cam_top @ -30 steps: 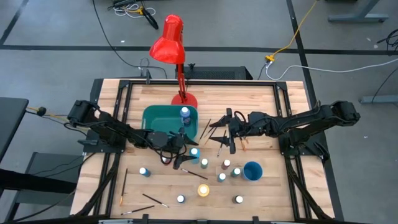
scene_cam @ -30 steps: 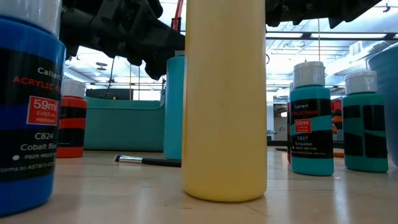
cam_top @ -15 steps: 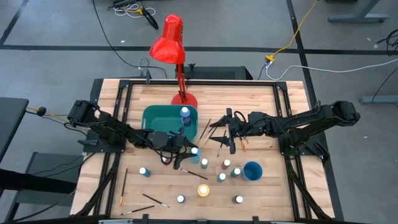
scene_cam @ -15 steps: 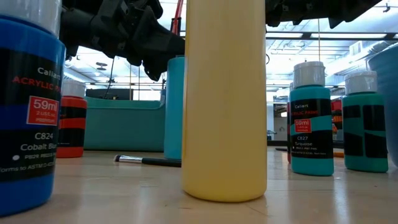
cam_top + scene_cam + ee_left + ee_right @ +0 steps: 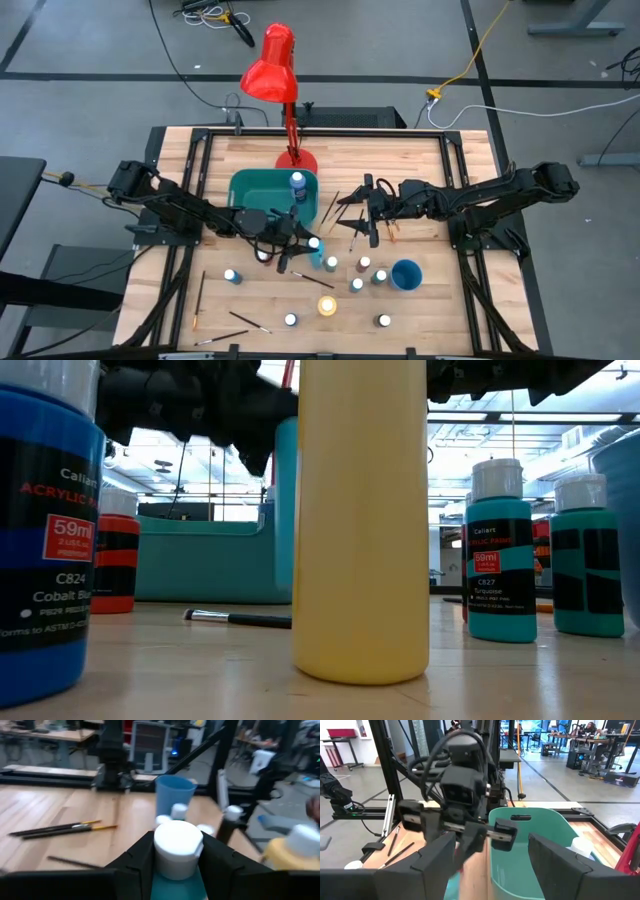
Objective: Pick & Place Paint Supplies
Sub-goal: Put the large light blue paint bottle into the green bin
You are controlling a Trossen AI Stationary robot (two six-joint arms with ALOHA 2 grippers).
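As the left gripper closed from wide onto the teal paint bottle just near of the teal bin, that pick looked secured, while the right gripper waited wide open.

Robotics lab: framed wooden table, floor cables, distant workbenches.

Two dark jointed arms with black cables and blocky dark fingers.

Left pincer clamped, right pincer agape
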